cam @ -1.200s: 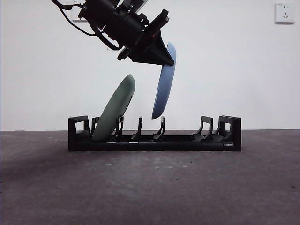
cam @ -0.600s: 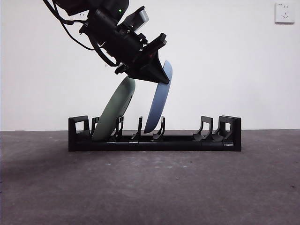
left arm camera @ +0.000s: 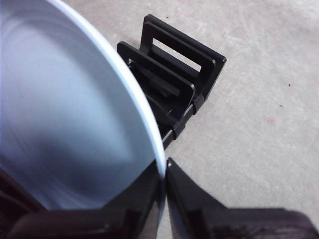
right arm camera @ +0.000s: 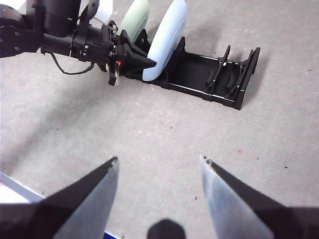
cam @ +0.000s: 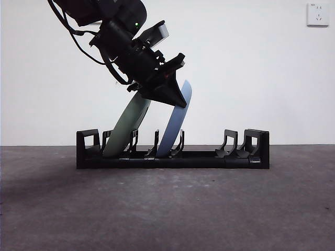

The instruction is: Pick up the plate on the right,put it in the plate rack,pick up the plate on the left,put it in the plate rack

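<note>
A: Where's the blue plate (cam: 175, 123) rn?

B: Its bottom edge sits in the plate rack (cam: 172, 151), top tips right. Green plate (cam: 127, 124) leans in the slot beside it.

A: Who's got it?

B: Left gripper (left arm camera: 164, 174), pinched on its rim, up above the rack.

A: And the other arm?

B: Right gripper (right arm camera: 158, 169) hangs far off w/ jaws wide, holding nothing.

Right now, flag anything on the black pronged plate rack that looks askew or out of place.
Nothing is spilled or broken. Both plates lean the same way: the sage-green plate rests in the long black plastic plate rack, and the pale blue plate sits low among the prongs while the left gripper pinches its rim. The right gripper waits open.
</note>
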Motion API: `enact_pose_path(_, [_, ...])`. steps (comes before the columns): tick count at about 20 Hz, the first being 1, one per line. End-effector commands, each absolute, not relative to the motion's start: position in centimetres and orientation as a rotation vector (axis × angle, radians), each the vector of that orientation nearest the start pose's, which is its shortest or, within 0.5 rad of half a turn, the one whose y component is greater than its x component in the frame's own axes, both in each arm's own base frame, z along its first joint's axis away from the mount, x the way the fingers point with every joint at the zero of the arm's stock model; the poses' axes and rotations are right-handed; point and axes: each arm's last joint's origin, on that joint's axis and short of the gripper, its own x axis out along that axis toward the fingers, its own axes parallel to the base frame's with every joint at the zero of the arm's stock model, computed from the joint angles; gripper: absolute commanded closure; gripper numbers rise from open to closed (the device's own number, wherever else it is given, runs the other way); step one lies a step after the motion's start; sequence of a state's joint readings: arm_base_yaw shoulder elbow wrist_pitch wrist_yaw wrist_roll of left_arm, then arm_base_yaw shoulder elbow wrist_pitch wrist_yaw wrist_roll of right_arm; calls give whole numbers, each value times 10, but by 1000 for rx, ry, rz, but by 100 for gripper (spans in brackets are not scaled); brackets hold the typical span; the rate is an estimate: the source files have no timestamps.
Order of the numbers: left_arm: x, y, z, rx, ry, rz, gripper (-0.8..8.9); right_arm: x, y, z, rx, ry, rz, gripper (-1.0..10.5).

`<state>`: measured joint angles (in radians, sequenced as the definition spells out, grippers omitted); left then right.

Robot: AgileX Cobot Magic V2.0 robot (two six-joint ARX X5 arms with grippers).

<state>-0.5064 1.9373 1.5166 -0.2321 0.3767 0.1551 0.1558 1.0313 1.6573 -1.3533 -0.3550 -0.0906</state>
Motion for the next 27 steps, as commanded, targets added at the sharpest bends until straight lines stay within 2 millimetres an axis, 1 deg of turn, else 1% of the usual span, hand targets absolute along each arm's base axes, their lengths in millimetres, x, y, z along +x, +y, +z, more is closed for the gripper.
enact_pose_path(1, [381, -223, 236, 195, 630, -900, 820, 116, 29, 457, -13, 721, 527, 669])
enact_pose_path(4, [380, -222, 234, 195, 654, -899, 803, 116, 29, 457, -13, 721, 527, 668])
enact_pose_path(5, [379, -222, 234, 196, 664, -899, 764, 116, 29, 457, -13, 721, 527, 669])
enact_pose_path(7, [379, -221, 233, 196, 674, -899, 594, 116, 29, 457, -13, 721, 527, 669])
enact_pose_path(8, [378, -221, 233, 195, 679, -899, 563, 116, 29, 457, -13, 721, 527, 668])
enact_pose_path(10, [377, -220, 235, 191, 685, -901, 562, 115, 29, 457, -13, 721, 527, 669])
enact_pose_path(12, [374, -220, 241, 181, 676, -925, 562, 115, 29, 457, -13, 721, 527, 668])
enact_pose_path(14, [370, -218, 252, 177, 657, -926, 562, 115, 29, 457, -13, 721, 527, 668])
enact_pose_path(16, [362, -214, 267, 177, 642, -927, 562, 116, 29, 457, -13, 721, 527, 668])
enact_pose_path(19, [344, -204, 297, 170, 631, -942, 562, 116, 29, 457, -13, 721, 527, 668])
enact_pose_path(22, [315, -188, 332, 131, 655, -940, 562, 116, 29, 457, -6, 723, 546, 668])
enact_pose_path(25, [271, -166, 368, 72, 700, -996, 563, 114, 31, 457, 14, 725, 621, 668])
enact_pose_path(27, [242, -151, 389, 59, 706, -1029, 563, 113, 32, 457, 28, 724, 659, 668])
